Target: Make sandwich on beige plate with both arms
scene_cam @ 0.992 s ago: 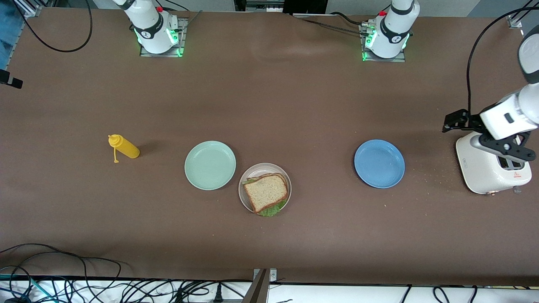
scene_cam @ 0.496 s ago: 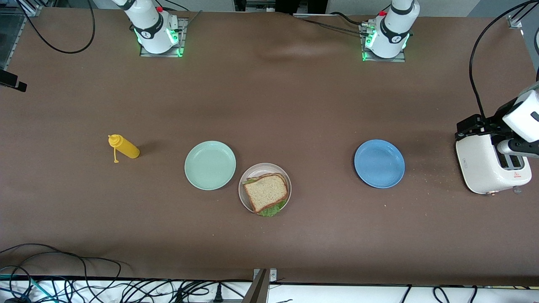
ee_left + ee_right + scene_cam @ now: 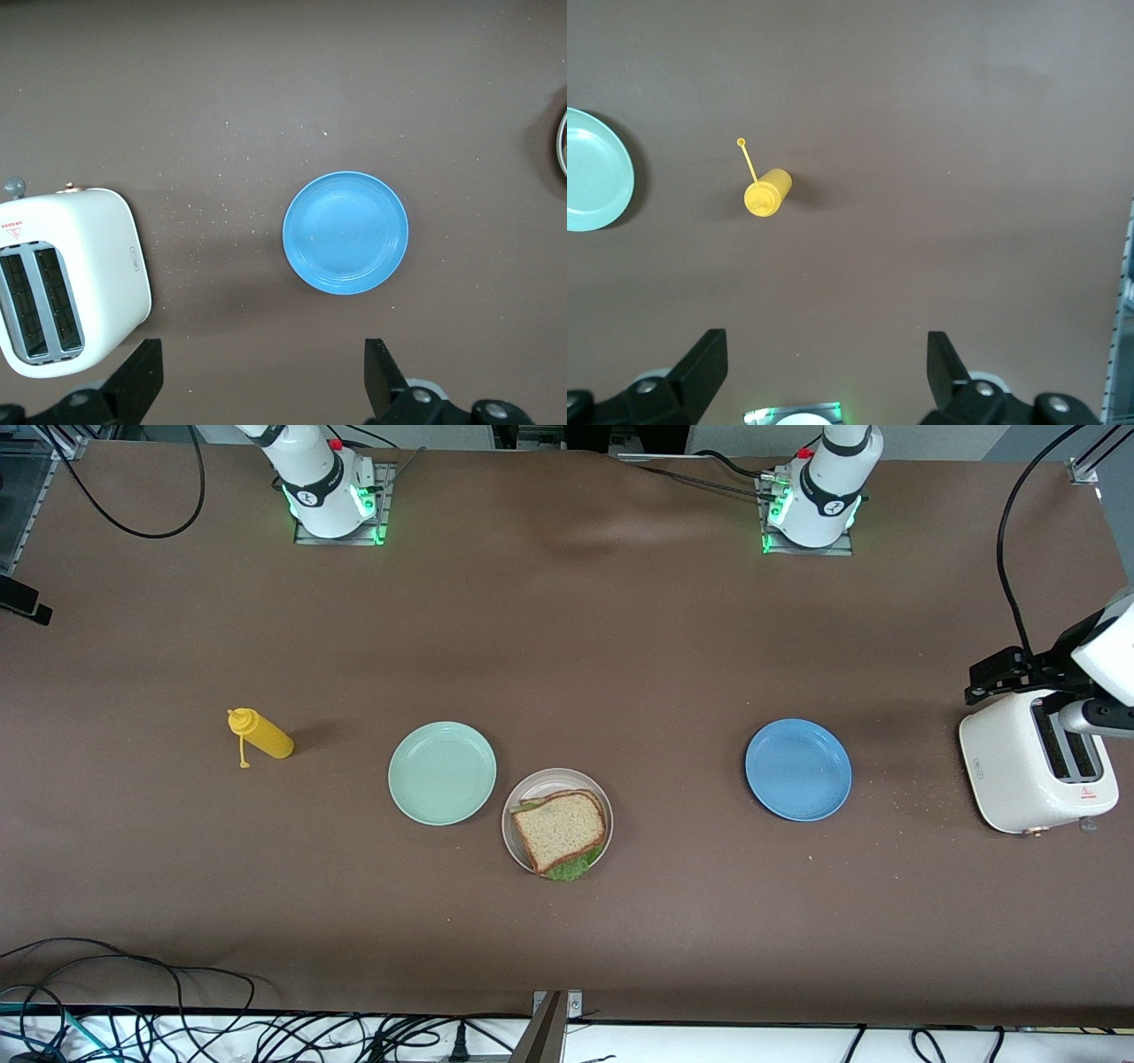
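The sandwich (image 3: pixel 560 830), brown bread over green lettuce, lies on the beige plate (image 3: pixel 523 791), which is nearer the front camera than the mint-green plate. My left gripper (image 3: pixel 261 382) is open and empty, high over the table between the blue plate (image 3: pixel 345 232) and the toaster (image 3: pixel 66 279). In the front view it shows at the edge, over the toaster (image 3: pixel 1019 771). My right gripper (image 3: pixel 824 367) is open and empty, high over the table between its base and the yellow bottle (image 3: pixel 768 192). Only a fingertip of it shows in the front view, at the left edge.
The mint-green plate (image 3: pixel 442 772) lies beside the beige plate, toward the right arm's end. The blue plate (image 3: pixel 798 770) lies toward the left arm's end, with crumbs between it and the toaster. The yellow bottle (image 3: pixel 260 733) stands upright. Cables run along the table's near edge.
My left arm has drawn back toward its end of the table, most of it leaving the front view. The sandwich and plates have not moved.
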Available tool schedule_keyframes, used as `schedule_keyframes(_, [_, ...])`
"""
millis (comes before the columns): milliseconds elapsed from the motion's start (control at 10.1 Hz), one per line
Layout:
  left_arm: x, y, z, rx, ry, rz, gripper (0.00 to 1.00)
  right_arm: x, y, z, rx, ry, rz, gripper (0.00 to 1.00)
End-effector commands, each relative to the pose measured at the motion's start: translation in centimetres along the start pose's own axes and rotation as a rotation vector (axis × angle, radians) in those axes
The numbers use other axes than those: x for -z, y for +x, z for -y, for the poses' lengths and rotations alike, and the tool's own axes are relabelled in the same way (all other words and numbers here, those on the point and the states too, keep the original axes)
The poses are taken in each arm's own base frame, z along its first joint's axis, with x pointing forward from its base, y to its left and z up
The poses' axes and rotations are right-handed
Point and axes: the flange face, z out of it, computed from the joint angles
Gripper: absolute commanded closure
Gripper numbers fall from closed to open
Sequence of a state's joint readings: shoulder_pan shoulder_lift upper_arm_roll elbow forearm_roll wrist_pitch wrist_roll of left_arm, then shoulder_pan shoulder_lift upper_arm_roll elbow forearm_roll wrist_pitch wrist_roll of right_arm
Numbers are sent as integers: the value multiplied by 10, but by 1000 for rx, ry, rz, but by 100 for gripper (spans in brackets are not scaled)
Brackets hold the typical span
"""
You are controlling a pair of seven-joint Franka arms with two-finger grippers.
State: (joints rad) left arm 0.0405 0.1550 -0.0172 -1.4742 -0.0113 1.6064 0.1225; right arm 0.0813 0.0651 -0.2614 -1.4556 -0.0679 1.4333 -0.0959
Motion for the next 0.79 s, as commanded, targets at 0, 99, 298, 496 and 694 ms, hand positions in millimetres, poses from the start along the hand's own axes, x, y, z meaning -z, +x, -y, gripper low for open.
schedule_keyframes(0, [8,-1,-20,-46,30,-9,0,13,4,3,6,-29,-21,0])
schedule_keyframes(99, [8,0,-22,-49,28,-9,0,15,4,3,1,-24,-30,0])
schedule_keyframes(298, [9,-1,-25,-52,30,-7,0,14,5,4,0,-24,-28,0])
schedule_keyframes(496, [10,-5,-20,-42,26,6,0,14,6,9,-44,-22,-31,0])
schedule_keyframes(694, [12,-10,-19,-41,22,21,0,14,6,13,-44,-10,-31,0])
